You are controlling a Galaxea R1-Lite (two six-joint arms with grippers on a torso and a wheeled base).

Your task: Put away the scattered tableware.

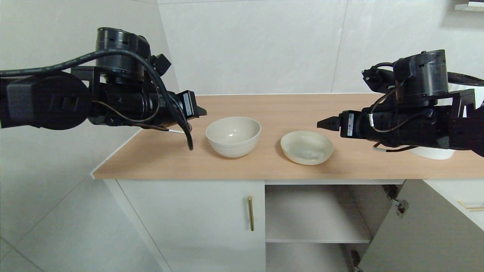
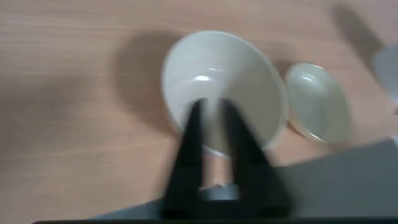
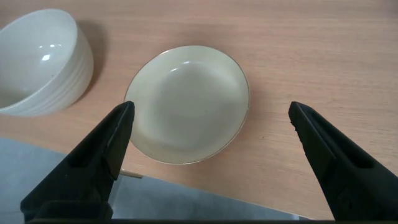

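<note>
Head view | bowl [image 1: 233, 136] and shallow dish [image 1: 306, 147] both sit on surface [image 1: 159, 162], neither stowed in open cabinet [image 1: 310, 211] | right gripper [image 3: 211, 109] jaws wide open | left gripper [image 2: 213, 109] jaws: cannot tell

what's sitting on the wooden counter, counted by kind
deep off-white ribbed ceramic bowl: 1
shallow cream round dish: 1
white item, mostly hidden, kind unclear: 1
total: 3
</note>
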